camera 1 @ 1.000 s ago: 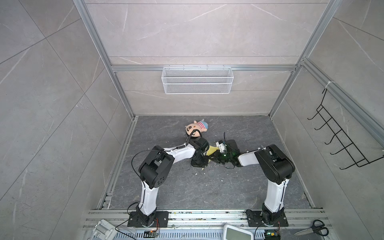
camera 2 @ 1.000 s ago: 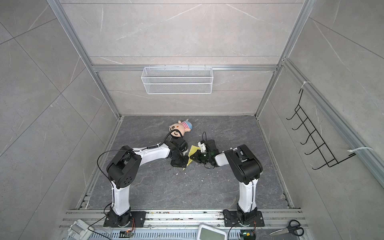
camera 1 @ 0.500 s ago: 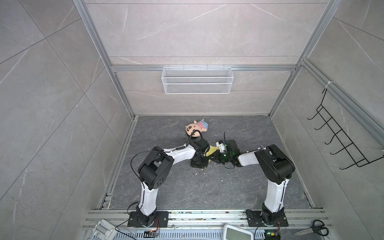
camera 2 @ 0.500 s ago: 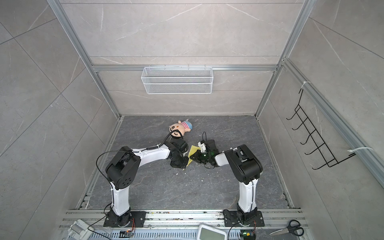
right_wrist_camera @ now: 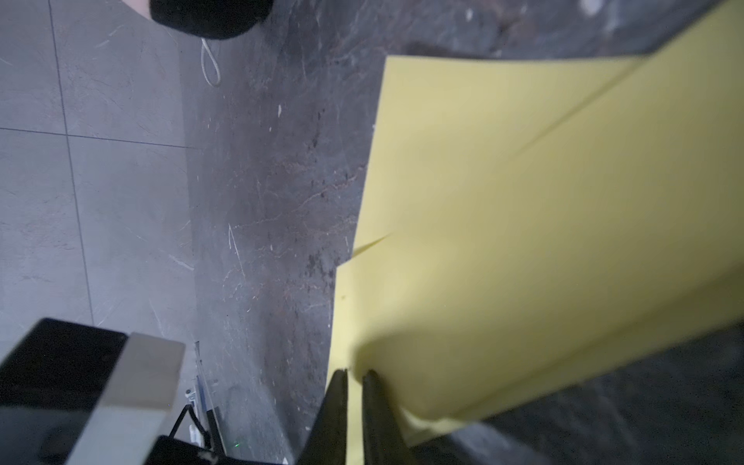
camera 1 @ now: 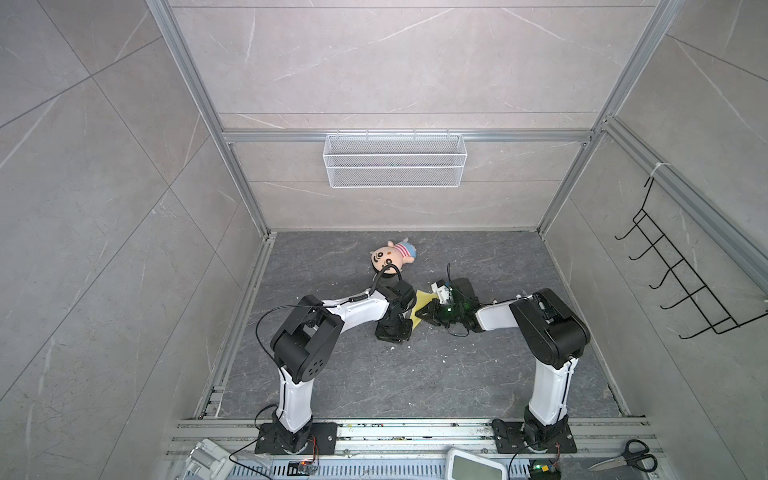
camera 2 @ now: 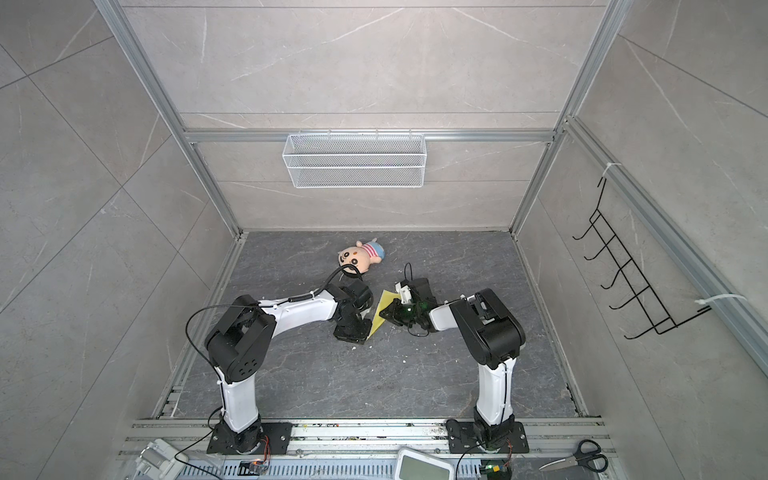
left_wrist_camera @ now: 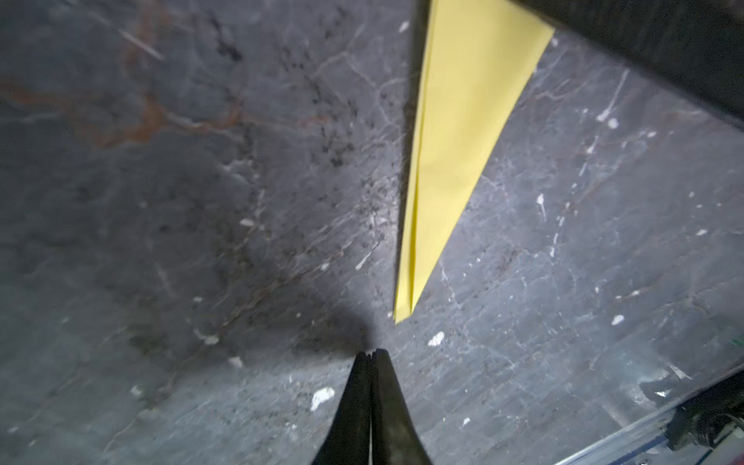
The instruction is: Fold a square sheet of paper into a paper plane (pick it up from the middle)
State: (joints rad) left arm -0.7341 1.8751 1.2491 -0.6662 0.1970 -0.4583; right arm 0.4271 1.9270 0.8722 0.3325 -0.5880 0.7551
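The yellow square sheet of paper is folded into a slim pointed paper plane point(left_wrist_camera: 451, 141) with a centre crease. In both top views it lies mid-floor between the two arms point(camera 1: 420, 306) point(camera 2: 380, 312). My left gripper point(left_wrist_camera: 372, 353) is shut and empty, pointing down at the floor a little short of the plane's tip point(camera 1: 391, 337). My right gripper point(right_wrist_camera: 354, 372) reaches in from the right point(camera 1: 428, 316). Its jaws stand a narrow slit apart on the wide rear end of the plane point(right_wrist_camera: 523, 225), with a yellow layer between them and a flap curling over one finger.
A plush doll point(camera 1: 390, 257) lies on the dark stone floor behind the left wrist. A white wire basket point(camera 1: 395, 166) hangs on the back wall and a black hook rack point(camera 1: 681, 282) on the right wall. Scissors point(camera 1: 623, 461) lie at the front rail.
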